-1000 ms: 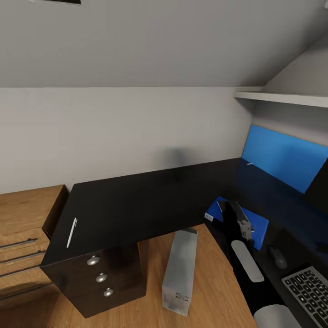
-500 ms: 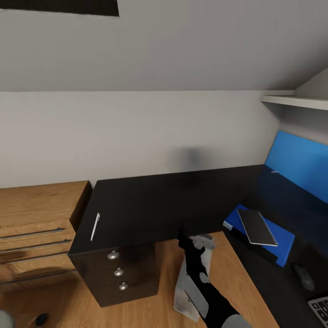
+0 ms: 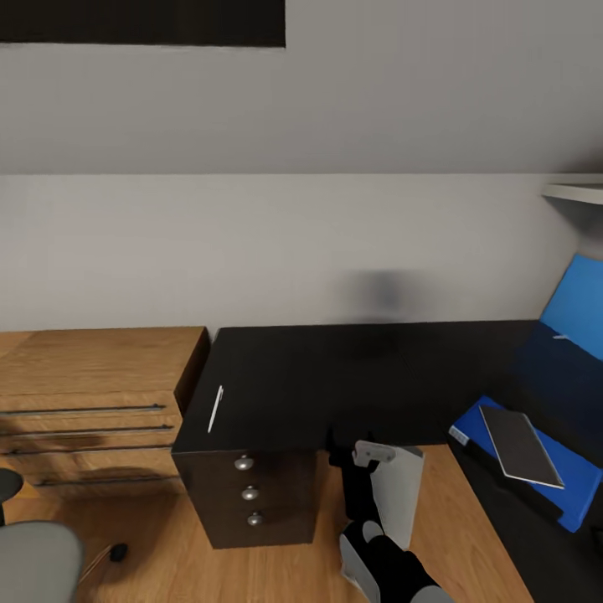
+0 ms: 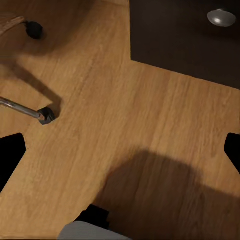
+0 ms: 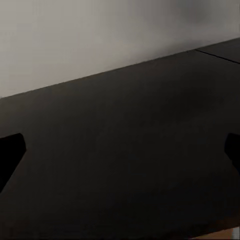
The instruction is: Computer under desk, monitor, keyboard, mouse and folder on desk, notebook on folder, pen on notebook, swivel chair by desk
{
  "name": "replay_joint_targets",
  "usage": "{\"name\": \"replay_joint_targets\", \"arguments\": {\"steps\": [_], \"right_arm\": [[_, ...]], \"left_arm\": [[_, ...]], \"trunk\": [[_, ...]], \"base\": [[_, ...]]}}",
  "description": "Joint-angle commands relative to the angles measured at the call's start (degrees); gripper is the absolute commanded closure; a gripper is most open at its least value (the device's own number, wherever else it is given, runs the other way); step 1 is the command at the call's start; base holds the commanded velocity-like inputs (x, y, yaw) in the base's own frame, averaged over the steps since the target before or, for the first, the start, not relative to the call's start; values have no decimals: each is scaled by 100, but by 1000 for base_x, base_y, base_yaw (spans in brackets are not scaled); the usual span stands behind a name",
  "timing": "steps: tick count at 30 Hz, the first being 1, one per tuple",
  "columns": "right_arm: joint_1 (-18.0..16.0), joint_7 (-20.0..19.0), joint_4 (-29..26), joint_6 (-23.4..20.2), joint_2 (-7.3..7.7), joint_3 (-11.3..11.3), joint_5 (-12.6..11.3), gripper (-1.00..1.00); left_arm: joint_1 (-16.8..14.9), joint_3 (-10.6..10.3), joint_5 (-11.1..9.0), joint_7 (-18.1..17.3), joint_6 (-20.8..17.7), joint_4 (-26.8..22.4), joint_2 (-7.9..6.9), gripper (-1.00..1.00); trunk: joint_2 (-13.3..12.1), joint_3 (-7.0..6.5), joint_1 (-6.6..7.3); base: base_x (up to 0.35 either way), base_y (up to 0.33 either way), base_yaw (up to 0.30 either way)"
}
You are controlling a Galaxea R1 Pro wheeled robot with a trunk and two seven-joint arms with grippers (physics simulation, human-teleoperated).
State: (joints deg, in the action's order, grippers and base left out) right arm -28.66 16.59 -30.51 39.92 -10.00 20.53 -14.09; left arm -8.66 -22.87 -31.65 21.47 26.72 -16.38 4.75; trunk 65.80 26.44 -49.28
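Note:
The white pen (image 3: 215, 409) lies near the left end of the black desk (image 3: 352, 377). At the right, the black notebook (image 3: 519, 445) lies on the blue folder (image 3: 579, 496) on the desk. The grey computer (image 3: 400, 494) stands on the floor at the desk's inner corner. My right gripper (image 3: 342, 448) is at the desk's front edge beside the computer, open and empty; its wrist view looks over the desk top (image 5: 130, 165). My left gripper (image 4: 120, 155) is open above the wooden floor. The swivel chair (image 3: 33, 559) shows at the lower left, and its chrome leg (image 4: 22, 109) is in the left wrist view.
A black drawer unit (image 3: 249, 494) with three knobs stands under the desk's left end; one knob (image 4: 221, 17) is in the left wrist view. A wooden chest of drawers (image 3: 92, 394) adjoins it on the left. A blue back panel (image 3: 579, 308) and a white shelf (image 3: 576, 193) are at right.
The camera has turned left, so everything has slid right and the chair has come into view. My right gripper has left the notebook on the folder and moved to the desk's front edge.

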Motion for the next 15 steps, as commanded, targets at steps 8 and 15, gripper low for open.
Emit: {"name": "replay_joint_targets", "arguments": {"steps": [8,15], "right_arm": [[-169,55,369,65,0,37,438,-100],[-183,80,402,58,0,38,687,-100]], "left_arm": [[-4,-59,-19,41,17,2,7,-100],[-4,-68,-16,41,17,3,8,-100]], "trunk": [[-319,-139,176],[-599,-264,330]], "base": [[0,0,297],[0,0,300]]}}
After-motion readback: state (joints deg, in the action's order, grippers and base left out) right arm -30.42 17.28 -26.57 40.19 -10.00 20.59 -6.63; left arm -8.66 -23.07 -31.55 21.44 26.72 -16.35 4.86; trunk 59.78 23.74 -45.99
